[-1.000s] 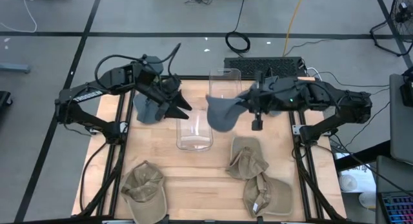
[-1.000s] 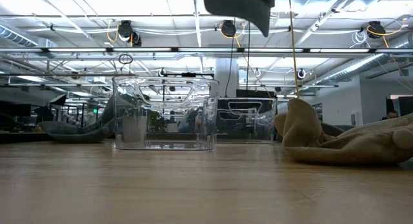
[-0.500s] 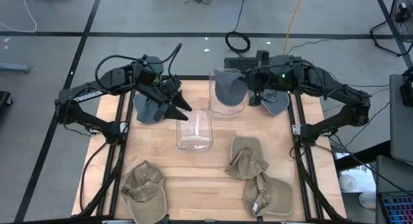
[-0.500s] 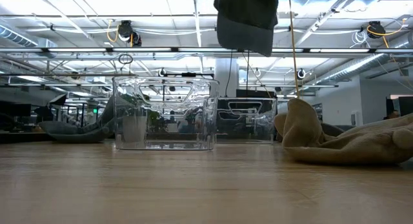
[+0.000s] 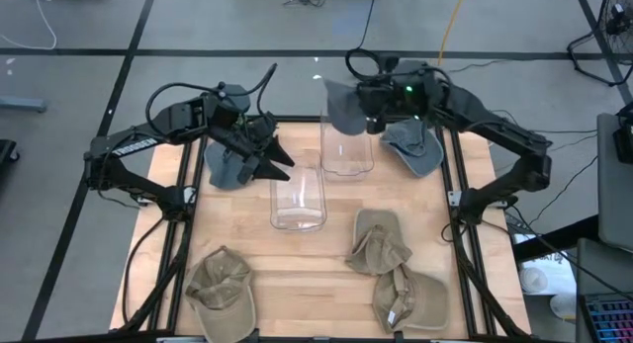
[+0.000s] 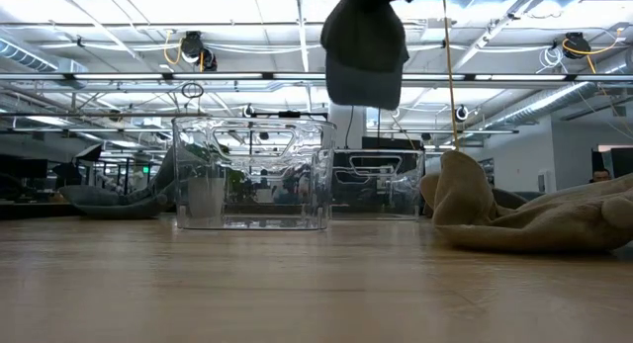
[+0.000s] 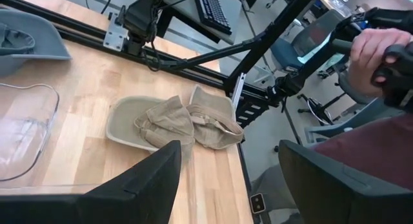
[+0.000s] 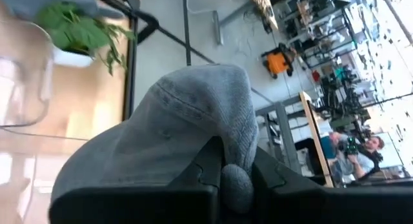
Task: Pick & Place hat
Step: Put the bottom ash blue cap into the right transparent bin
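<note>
Table (image 5: 297, 274): two clear bins at centre, near bin (image 5: 298, 199) left of and nearer than far bin (image 5: 346, 145). Held hat (image 5: 343, 107) in right gripper (image 5: 368, 110), above the far bin's far edge. Hat (image 5: 413, 145) at far right; hat (image 5: 227, 165) at far left, under left gripper (image 5: 277, 165). Three hats near: one (image 5: 223, 287) near left, two (image 5: 379, 242) (image 5: 409, 300) near right, touching.
</note>
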`<state>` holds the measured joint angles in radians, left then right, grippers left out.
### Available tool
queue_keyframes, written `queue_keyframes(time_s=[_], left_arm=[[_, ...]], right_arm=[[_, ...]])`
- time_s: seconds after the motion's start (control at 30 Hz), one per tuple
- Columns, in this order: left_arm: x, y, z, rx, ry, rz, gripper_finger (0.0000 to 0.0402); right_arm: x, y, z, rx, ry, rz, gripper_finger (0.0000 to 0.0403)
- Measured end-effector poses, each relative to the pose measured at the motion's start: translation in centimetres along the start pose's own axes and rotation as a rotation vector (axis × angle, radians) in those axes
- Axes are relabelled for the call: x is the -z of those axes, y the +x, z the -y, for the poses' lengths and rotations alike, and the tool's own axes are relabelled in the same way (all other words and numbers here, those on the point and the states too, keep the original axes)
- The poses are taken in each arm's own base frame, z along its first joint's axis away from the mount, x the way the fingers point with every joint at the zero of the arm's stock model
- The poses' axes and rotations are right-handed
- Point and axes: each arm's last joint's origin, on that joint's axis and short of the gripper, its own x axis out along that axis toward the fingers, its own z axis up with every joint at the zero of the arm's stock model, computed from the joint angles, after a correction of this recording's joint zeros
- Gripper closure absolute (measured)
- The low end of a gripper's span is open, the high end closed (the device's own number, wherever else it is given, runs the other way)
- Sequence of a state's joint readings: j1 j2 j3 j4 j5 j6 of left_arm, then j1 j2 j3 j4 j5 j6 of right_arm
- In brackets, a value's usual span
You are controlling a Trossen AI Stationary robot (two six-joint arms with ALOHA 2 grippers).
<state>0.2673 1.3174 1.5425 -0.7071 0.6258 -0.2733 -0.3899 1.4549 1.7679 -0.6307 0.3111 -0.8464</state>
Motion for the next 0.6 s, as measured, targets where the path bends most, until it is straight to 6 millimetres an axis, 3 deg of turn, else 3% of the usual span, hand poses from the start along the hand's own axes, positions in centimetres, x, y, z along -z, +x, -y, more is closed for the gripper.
queue_keyframes(time_s=[0.23,0.6], left_arm=[[0.0,-0.2,-0.3,-0.011,-0.011,-0.001,0.0133],[0.0,-0.2,-0.3,-0.012,-0.008,0.0,0.0133]], right_arm=[[1.5,4.0,0.4,0.022,-0.016,-0.074,0.0386],[3.6,5.9,1.6,-0.007,0.024,-0.067,0.0386]])
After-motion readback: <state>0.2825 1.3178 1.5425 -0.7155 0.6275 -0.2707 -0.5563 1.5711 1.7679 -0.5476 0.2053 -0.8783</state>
